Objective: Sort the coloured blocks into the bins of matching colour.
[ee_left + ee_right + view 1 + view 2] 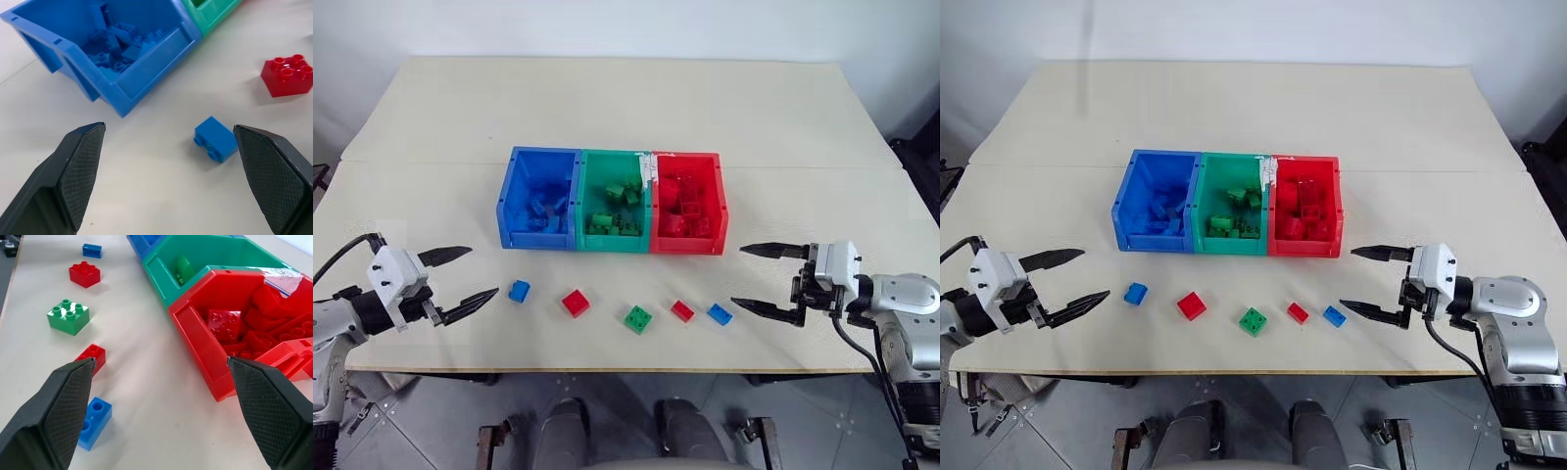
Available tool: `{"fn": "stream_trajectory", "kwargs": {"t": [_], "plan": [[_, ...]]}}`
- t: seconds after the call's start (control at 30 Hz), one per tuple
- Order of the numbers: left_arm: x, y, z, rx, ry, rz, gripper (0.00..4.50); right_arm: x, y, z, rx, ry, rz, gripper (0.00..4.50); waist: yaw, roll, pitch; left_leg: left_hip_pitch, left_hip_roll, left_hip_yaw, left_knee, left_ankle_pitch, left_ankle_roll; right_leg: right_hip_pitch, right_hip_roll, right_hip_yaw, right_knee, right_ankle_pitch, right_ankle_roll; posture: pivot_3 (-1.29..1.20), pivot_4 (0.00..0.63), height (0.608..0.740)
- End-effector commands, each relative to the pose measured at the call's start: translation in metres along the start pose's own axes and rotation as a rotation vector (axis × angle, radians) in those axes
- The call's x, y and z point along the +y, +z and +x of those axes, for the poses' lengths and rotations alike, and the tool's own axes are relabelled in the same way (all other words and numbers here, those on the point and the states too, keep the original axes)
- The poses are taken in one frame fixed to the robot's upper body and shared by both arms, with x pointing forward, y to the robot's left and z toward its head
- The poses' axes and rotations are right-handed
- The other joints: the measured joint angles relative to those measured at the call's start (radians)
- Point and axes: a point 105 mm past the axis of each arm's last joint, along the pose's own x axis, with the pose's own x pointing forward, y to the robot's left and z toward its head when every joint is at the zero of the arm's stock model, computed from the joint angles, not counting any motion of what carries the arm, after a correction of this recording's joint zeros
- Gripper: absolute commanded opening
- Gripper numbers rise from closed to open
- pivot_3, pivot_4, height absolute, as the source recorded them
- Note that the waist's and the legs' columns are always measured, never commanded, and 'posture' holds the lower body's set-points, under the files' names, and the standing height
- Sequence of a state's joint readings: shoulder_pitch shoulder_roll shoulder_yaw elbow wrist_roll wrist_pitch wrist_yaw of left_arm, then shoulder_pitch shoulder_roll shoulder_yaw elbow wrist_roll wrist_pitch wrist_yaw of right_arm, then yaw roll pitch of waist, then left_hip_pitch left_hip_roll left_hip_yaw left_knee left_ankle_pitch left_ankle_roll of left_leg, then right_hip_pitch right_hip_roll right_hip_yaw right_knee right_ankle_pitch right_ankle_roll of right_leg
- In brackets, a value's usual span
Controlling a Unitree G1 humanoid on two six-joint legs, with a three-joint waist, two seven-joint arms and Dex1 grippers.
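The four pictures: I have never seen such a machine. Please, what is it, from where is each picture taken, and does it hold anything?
It is a humanoid robot with two arms. Two pictures come from cameras on its head, looking down at a table; two come from cameras on its wrists. The left gripper and right gripper are open and hold nothing. A blue bin, green bin and red bin stand joined in a row, with bricks inside. In front lie five loose bricks: blue, red, green, red, blue.

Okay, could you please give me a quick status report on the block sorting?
Left gripper and right gripper open, empty. Five blocks loose on table before the bins: two blue, two red, one green. Nothing in the way.
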State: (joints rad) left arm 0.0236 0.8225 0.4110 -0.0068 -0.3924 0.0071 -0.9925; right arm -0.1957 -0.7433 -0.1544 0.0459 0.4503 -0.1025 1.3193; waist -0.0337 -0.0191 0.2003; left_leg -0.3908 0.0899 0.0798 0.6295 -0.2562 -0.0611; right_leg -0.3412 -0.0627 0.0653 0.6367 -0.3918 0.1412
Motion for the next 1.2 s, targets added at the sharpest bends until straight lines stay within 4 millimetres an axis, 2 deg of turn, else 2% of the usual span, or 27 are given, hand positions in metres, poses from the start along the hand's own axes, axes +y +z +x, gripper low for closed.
{"fn": "stream_trajectory", "kwargs": {"t": [0.03, 0.2, 0.33, 0.47, 0.53, 0.67, 0.8, 0.97, 1.07, 1.2], "plan": [[-0.003, 0.004, 0.011, -0.042, -0.007, -0.004, 4.44, -0.002, 0.006, 0.000, -0.018, -0.018, -0.039, 4.50, 0.000, 0.000, 0.000, 0.000, 0.000, 0.000, 0.000, 0.000, 0.000, 0.000, 0.000, 0.000, 0.000, 0.000, 0.000, 0.00, 0.150, 0.740], [-0.036, 0.018, 0.041, -0.132, -0.196, -0.036, 4.44, -0.001, 0.000, -0.025, 0.048, -0.097, -0.027, 4.50, 0.008, 0.000, 0.000, 0.000, 0.000, 0.001, 0.001, -0.001, 0.000, -0.001, 0.000, 0.002, 0.001, 0.000, 0.000, 0.00, 0.150, 0.740], [-0.069, 0.032, 0.067, -0.184, -0.367, -0.008, 4.44, 0.008, -0.015, -0.063, 0.155, -0.185, 0.005, 4.50, 0.012, 0.000, 0.000, 0.000, -0.001, 0.002, 0.001, -0.002, 0.000, 0.000, 0.000, 0.003, 0.000, 0.000, 0.000, 0.00, 0.150, 0.740], [-0.096, 0.045, 0.086, -0.240, -0.495, 0.017, 4.44, 0.017, -0.027, -0.094, 0.231, -0.265, 0.038, 4.50, 0.003, 0.000, 0.000, 0.001, -0.001, 0.006, 0.001, -0.002, 0.000, 0.000, 0.001, 0.009, -0.002, 0.000, 0.001, 0.00, 0.150, 0.740], [-0.103, 0.048, 0.089, -0.257, -0.523, 0.009, 4.44, 0.023, -0.030, -0.098, 0.244, -0.260, 0.051, 4.50, -0.003, 0.000, 0.000, 0.004, 0.000, 0.009, 0.001, -0.002, 0.000, 0.000, 0.002, 0.014, -0.003, 0.000, 0.001, 0.00, 0.150, 0.740], [-0.105, 0.041, 0.088, -0.243, -0.537, 0.018, 4.44, 0.030, -0.029, -0.081, 0.213, -0.201, 0.071, 4.50, -0.023, 0.000, 0.000, 0.006, 0.000, 0.014, 0.002, -0.001, 0.001, 0.000, 0.004, 0.021, -0.003, 0.002, 0.004, 0.00, 0.150, 0.740], [-0.090, 0.036, 0.077, -0.229, -0.473, -0.030, 4.44, 0.032, -0.025, -0.038, 0.177, -0.068, 0.122, 4.50, -0.032, 0.000, 0.000, 0.007, 0.001, 0.015, 0.003, -0.001, 0.001, 0.001, 0.004, 0.024, -0.002, 0.002, 0.005, 0.00, 0.150, 0.740], [-0.074, 0.027, 0.054, -0.209, -0.378, -0.050, 4.44, 0.030, -0.028, -0.009, 0.184, 0.018, 0.159, 4.50, -0.023, 0.000, 0.000, 0.006, 0.001, 0.015, 0.003, -0.002, 0.002, -0.001, 0.004, 0.023, -0.001, 0.002, 0.005, 0.00, 0.150, 0.740], [-0.069, 0.023, 0.041, -0.184, -0.330, -0.068, 4.44, 0.033, -0.033, 0.005, 0.193, 0.060, 0.179, 4.50, -0.020, 0.000, 0.000, 0.005, 0.001, 0.015, 0.003, -0.003, 0.002, -0.001, 0.003, 0.023, -0.001, 0.002, 0.005, 0.00, 0.150, 0.740], [-0.076, 0.025, 0.030, -0.172, -0.322, -0.071, 4.44, 0.042, -0.046, 0.017, 0.215, 0.098, 0.213, 4.50, -0.019, -0.001, 0.000, 0.004, 0.001, 0.015, 0.003, -0.004, 0.003, -0.001, 0.003, 0.023, -0.003, 0.002, 0.005, 0.00, 0.150, 0.740]]}}
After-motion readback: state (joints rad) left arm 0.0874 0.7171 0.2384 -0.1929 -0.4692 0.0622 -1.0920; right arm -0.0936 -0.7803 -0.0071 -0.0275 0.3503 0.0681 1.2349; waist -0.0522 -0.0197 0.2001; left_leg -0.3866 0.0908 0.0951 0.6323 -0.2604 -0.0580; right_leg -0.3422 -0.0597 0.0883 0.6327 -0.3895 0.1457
